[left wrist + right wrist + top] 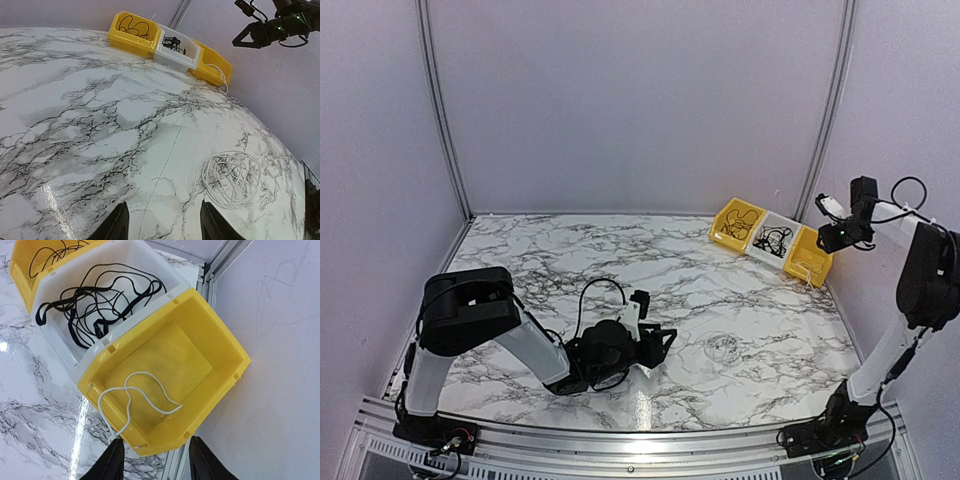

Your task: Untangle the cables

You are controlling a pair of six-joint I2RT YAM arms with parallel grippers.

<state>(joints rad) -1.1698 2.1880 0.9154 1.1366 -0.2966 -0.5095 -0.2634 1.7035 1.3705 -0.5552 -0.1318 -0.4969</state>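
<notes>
A loose tangle of thin black cables (95, 305) lies in the white bin (150, 260); it also shows in the top view (775, 240). More black cable (50, 252) lies in the far yellow bin (738, 222). A single white cable (135, 395) lies in the near yellow bin (220, 350), one end hanging over its front wall. My right gripper (156, 462) hovers open above that bin's front corner. A coiled white cable tangle (231, 178) lies on the table, right of my open, empty left gripper (162, 225).
The three bins stand in a row at the table's back right corner by the frame post (825, 110). The right wall (280, 365) is close beside the near yellow bin. The marble table (570, 260) stretches left of the bins.
</notes>
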